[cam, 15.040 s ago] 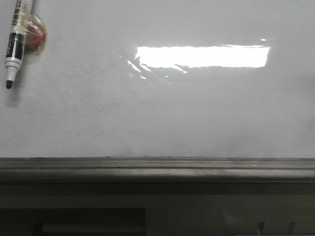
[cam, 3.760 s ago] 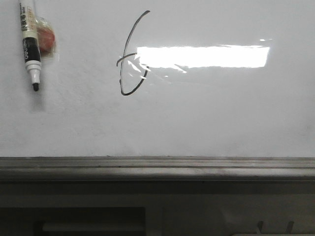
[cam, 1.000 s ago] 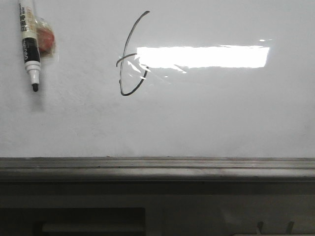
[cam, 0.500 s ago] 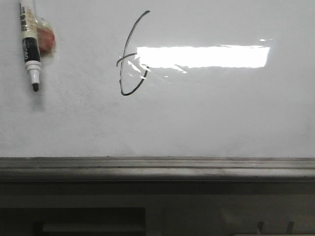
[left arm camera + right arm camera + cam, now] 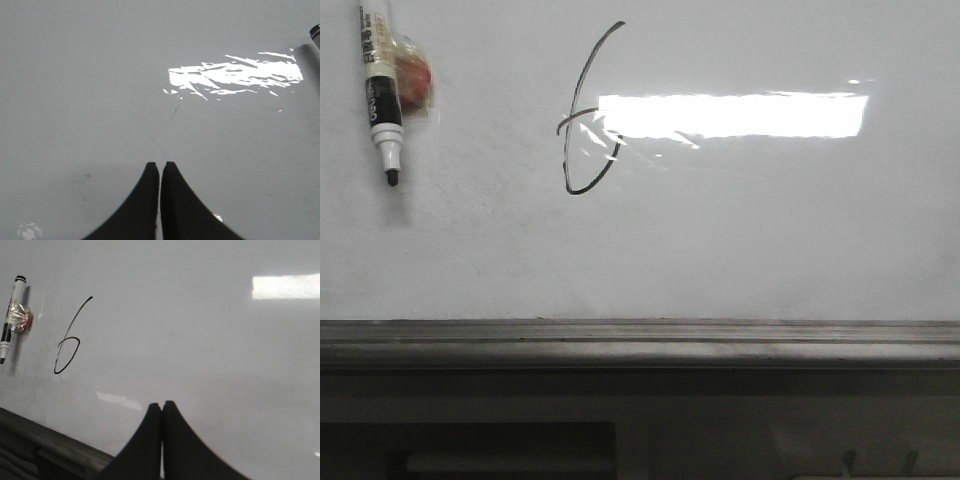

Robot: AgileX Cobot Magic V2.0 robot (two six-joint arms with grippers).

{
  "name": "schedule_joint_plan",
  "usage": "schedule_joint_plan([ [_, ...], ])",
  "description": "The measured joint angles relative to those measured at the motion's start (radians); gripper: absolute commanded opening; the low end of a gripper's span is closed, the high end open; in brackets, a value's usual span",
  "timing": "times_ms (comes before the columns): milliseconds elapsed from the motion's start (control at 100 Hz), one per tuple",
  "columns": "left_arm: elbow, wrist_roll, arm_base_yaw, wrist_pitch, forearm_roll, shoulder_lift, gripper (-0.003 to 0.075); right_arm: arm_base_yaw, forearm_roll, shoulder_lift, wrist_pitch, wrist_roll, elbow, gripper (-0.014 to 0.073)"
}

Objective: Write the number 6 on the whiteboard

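The number 6 (image 5: 582, 120) is a thin black stroke on the whiteboard (image 5: 740, 230), upper left of centre in the front view. It also shows in the right wrist view (image 5: 69, 342). A white-and-black marker pen (image 5: 378, 92) hangs on the board at the far left, tip down, with a red lump taped beside it; it also shows in the right wrist view (image 5: 11, 317). My left gripper (image 5: 160, 165) is shut and empty over bare board. My right gripper (image 5: 161, 404) is shut and empty, to the right of the 6. No gripper shows in the front view.
A grey metal ledge (image 5: 640, 340) runs along the board's lower edge, and shows in the right wrist view (image 5: 45, 445). A bright lamp glare (image 5: 730, 115) lies on the board beside the 6. Dark cabinet fronts sit below the ledge.
Since 15 seconds ago the 6 has appeared on the board and the marker hangs slightly further right and lower. Nothing has moved in the last second.
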Motion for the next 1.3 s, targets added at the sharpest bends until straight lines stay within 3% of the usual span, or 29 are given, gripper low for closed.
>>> schedule_joint_plan([
  [170, 0.0, 0.0, 0.0, 0.002, 0.0, 0.0, -0.002, -0.027, -0.211, 0.0, -0.088, 0.092, 0.02, -0.0066],
  [500, 0.0, 0.0, 0.0, 0.004, 0.0, 0.0, -0.002, -0.287, -0.682, -0.05, -0.117, 0.437, 0.13, -0.0066],
  [690, 0.0, 0.0, 0.0, 0.004, 0.0, 0.0, -0.002, -0.341, -0.735, -0.098, -0.099, 0.466, 0.13, -0.0066],
  [1300, 0.0, 0.0, 0.0, 0.004, 0.0, 0.0, -0.002, -0.342, -0.753, -0.1, -0.085, 0.469, 0.13, -0.0066],
])
